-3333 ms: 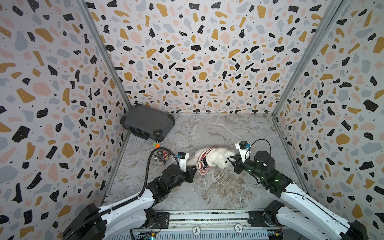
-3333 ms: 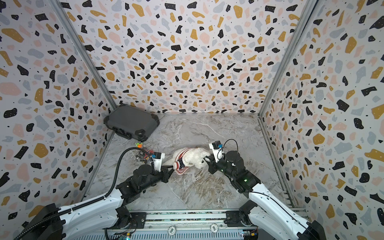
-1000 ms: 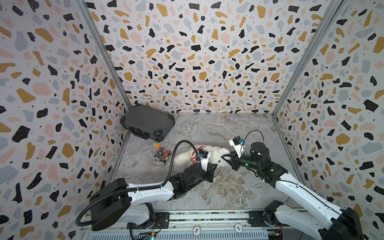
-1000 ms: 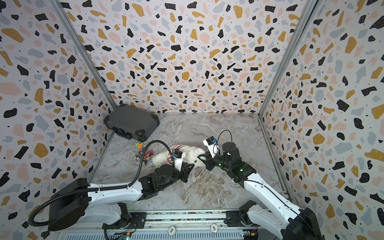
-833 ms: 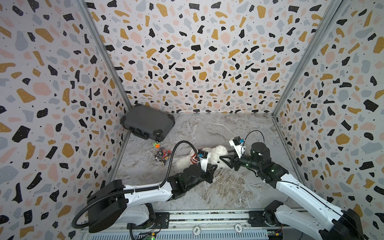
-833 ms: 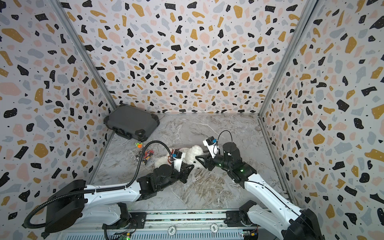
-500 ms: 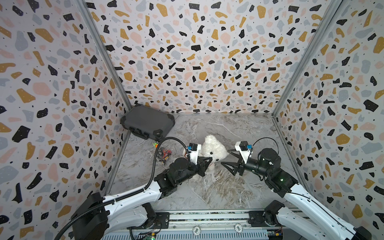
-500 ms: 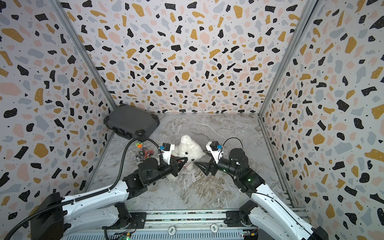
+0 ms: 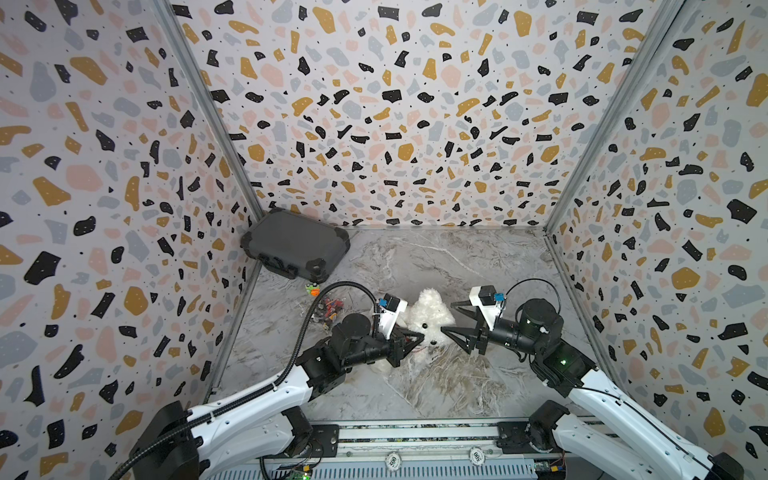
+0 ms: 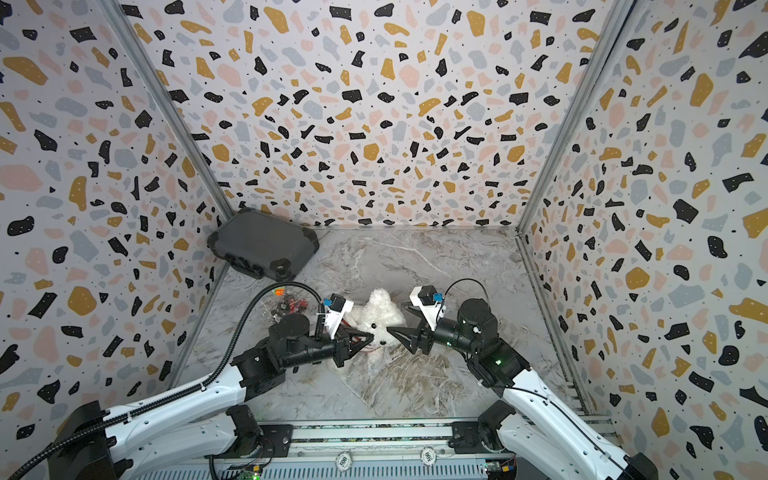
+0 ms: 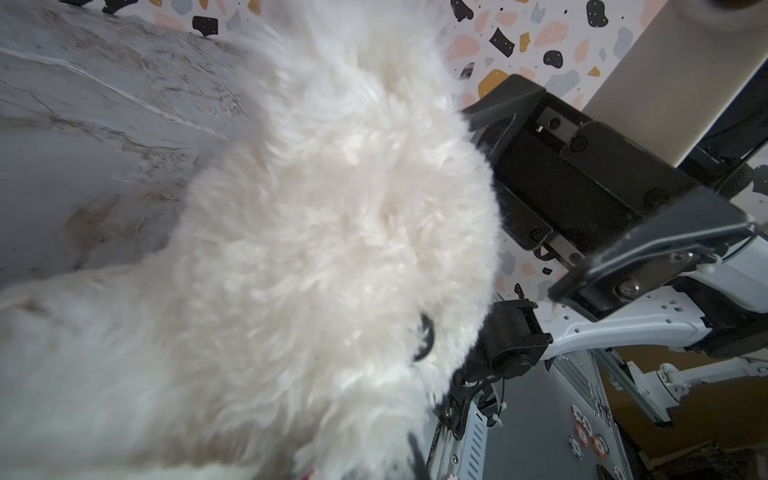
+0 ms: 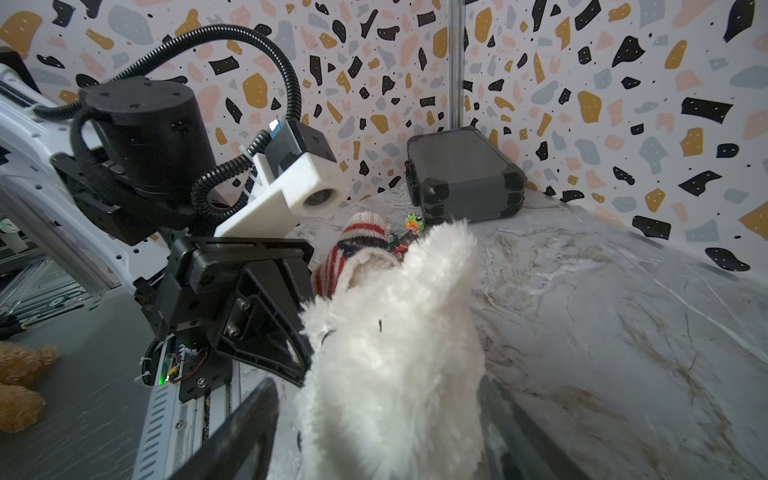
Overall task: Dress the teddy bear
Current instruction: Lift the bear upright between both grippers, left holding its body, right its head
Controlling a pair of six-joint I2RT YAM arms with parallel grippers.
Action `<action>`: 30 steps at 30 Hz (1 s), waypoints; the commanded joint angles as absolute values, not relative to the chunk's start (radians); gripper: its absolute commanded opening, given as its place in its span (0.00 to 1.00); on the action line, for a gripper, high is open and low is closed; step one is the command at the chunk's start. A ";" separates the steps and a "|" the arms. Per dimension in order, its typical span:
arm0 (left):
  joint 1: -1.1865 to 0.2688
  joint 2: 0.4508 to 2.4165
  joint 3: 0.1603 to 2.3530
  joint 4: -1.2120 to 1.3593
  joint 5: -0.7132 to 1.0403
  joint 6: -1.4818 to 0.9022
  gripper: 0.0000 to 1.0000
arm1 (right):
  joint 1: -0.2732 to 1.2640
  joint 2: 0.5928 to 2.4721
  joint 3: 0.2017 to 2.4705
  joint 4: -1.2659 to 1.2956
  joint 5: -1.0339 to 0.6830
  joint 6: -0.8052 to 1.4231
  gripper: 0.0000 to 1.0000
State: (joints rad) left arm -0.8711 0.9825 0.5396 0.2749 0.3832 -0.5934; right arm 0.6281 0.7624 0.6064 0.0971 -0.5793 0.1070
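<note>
Bear (image 9: 430, 318) propped upright mid-bench. Left gripper (image 9: 415, 340) closed beside its head; what it pinches is unclear. Right gripper (image 9: 452, 318) open, jaws flanking head. Suggest: steady head lightly, work sweater (image 12: 357, 249) on evenly.

Round chips (image 9: 392, 460) on front rail (image 9: 415, 441): "500" each (tiny, barely legible).

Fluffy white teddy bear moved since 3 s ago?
Yes. The fluffy white teddy bear lay flat; now it's upright, head shifted toward the dark grey hard case.
</note>
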 commanded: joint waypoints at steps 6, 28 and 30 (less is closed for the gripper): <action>-0.866 0.941 0.561 0.346 0.450 -0.559 0.00 | 0.657 0.709 0.590 0.081 -0.589 0.098 0.82; -0.866 0.924 0.546 0.372 0.407 -0.583 0.00 | 0.674 0.731 0.553 0.112 -0.602 0.095 0.21; -0.867 0.928 0.556 0.344 0.353 -0.580 0.00 | 0.673 0.734 0.545 0.135 -0.569 0.111 0.08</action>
